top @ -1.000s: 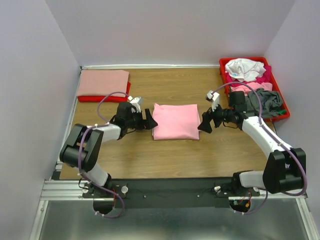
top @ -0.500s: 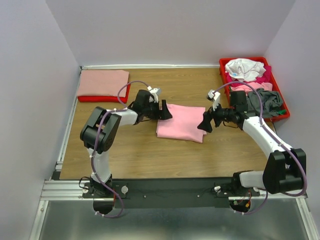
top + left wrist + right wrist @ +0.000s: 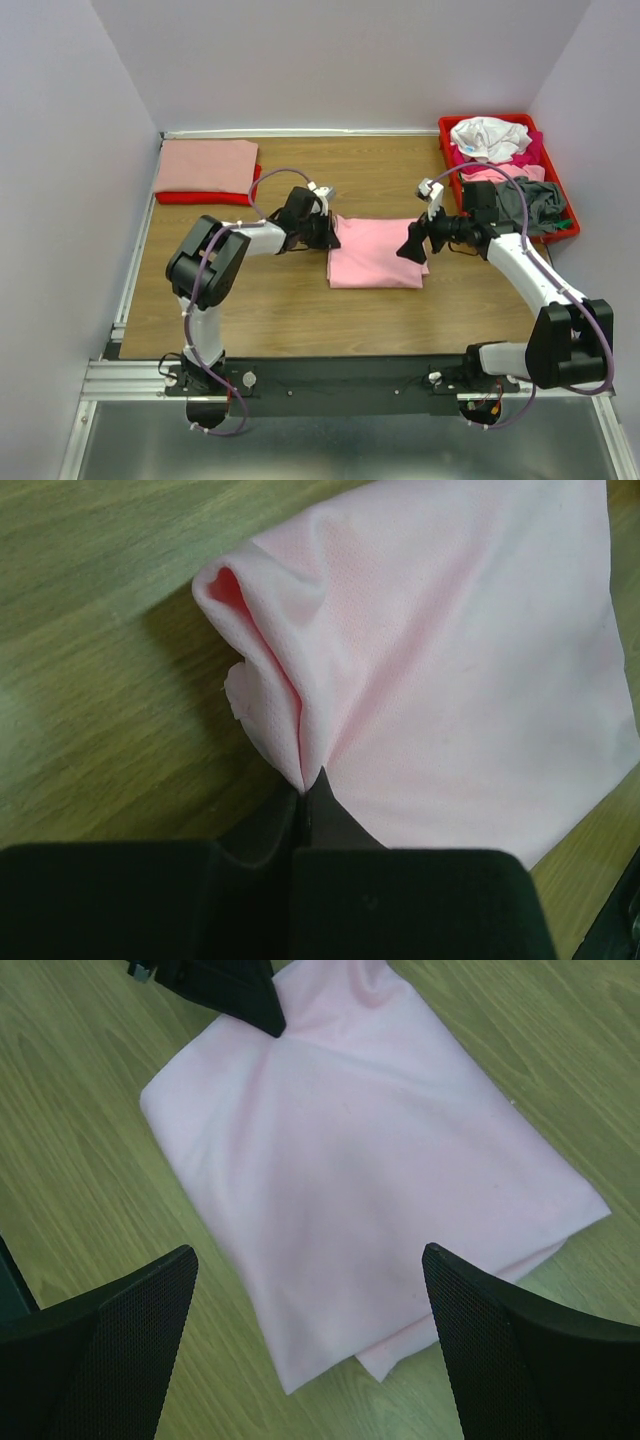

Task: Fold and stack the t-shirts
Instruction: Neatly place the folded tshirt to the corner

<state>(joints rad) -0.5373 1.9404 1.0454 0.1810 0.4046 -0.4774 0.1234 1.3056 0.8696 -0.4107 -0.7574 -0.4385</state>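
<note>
**Left claw (image 3: 328,232) pinches the folded pink t-shirt (image 3: 378,255) by its left edge, with the stack off toward the far-left corner.**

The left claw is shut tight on a bunched fold of cloth near the middle of the shirt's left edge. The rest of the shirt lies flat on the middle of the table (image 3: 290,310), running away from that claw toward the right edge. The right claw (image 3: 412,243) stands wide open and empty at the shirt's opposite edge; I can't tell whether it touches the cloth. The stack of folded t-shirts (image 3: 205,165), salmon over red, sits in the table's far-left corner, up and left of the gripping claw. That makes the left arm plainly the nearer one. I'd judge the carry must run toward that corner, with the shirt trailing behind the claw.
</note>
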